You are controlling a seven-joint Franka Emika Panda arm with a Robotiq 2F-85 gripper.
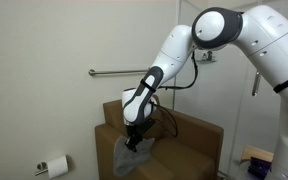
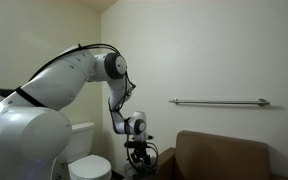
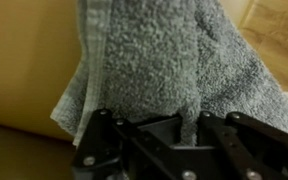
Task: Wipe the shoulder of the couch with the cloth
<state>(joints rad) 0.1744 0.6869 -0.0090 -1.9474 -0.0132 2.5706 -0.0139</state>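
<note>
A grey terry cloth (image 3: 154,60) fills most of the wrist view and hangs down over the brown couch (image 3: 24,100). A fold of it is pinched between my gripper's black fingers (image 3: 184,125), which are shut on it. In an exterior view the gripper (image 1: 134,140) holds the cloth (image 1: 127,158) on the couch's arm (image 1: 109,135) at its near left corner. In an exterior view the gripper (image 2: 137,152) sits just left of the couch's back (image 2: 219,150); the cloth is barely seen there.
A metal grab bar (image 1: 119,72) is fixed on the wall above the couch, also seen in an exterior view (image 2: 219,102). A toilet (image 2: 89,165) stands beside the couch. A toilet paper roll (image 1: 54,167) hangs on the wall low down.
</note>
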